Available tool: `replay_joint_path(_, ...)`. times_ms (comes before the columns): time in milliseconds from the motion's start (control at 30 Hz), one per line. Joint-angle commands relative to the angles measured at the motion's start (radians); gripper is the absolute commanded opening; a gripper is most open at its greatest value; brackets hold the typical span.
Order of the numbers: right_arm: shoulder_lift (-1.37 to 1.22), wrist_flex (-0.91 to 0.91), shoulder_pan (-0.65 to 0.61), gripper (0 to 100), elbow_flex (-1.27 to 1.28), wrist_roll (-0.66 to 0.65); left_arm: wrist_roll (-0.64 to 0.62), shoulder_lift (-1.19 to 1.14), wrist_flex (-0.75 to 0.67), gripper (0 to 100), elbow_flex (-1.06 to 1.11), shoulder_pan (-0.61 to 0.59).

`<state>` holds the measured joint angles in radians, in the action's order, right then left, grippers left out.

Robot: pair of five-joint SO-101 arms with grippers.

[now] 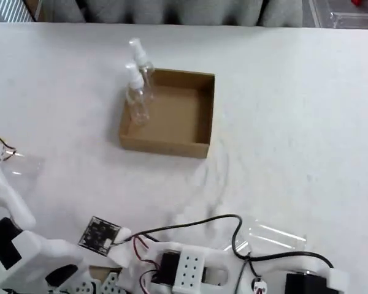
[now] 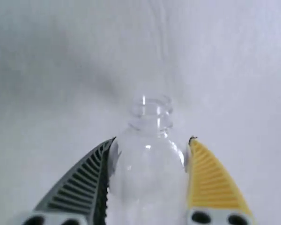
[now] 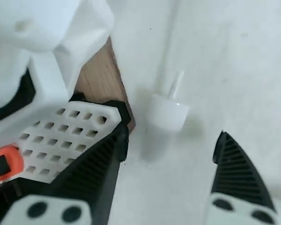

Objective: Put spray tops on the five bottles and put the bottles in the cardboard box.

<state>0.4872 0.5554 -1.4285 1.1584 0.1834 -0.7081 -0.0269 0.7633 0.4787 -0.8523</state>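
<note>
The arm housings [image 1: 187,268] sit well on the near side of the cardboard box [image 1: 165,146], cut off by the picture's edge, so I can't pick out either pincer from the high view. A faint clear shape [image 1: 273,236] lies on the table [image 1: 306,110] near-right of the box; I can't tell what it is. Two capped bottles stand upright at the box's left wall, the nearer bottle [image 1: 137,101] overlapping that wall and the farther bottle [image 1: 142,64] at its far-left corner. Whether they stand inside or just outside, I can't say. My left wrist view gives what the high one doesn't. The left gripper [image 2: 152,140] is clenched on an open-necked bottle [image 2: 147,173], grey and yellow fingers pressed to its shoulders. Its long axis runs away from the camera, the bare neck pointing outward, and its base is hidden. On the right wrist view the right gripper [image 3: 173,136] is spread wide above a spray top [image 3: 167,112] on the table, its thin tube pointing away from the fingers.
</note>
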Motion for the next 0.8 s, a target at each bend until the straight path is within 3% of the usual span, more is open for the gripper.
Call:
replay_joint_path(0,-0.087,-0.058,0.045,26.5,-0.051,0.005,-0.011,0.012,0.009,2,-0.055,-0.019)
replay_joint_path(100,-0.151,-0.059,0.061,21.3,-0.089,0.002,-0.011,0.012,0.009,2,-0.055,-0.019)
replay_joint_path(267,-0.154,-0.068,0.096,0.9,-0.103,-0.031,-0.011,0.012,0.009,2,-0.054,-0.018)
replay_joint_path(433,-0.108,-0.056,0.182,1.2,-0.1,-0.052,-0.011,0.013,0.048,2,-0.058,-0.001)
replay_joint_path(633,0.018,0.099,0.28,1.5,-0.101,-0.058,-0.002,0.134,0.118,2,-0.012,0.085)
replay_joint_path(767,0.127,0.222,0.394,1.5,-0.101,-0.212,-0.002,0.298,0.123,2,0.091,0.165)
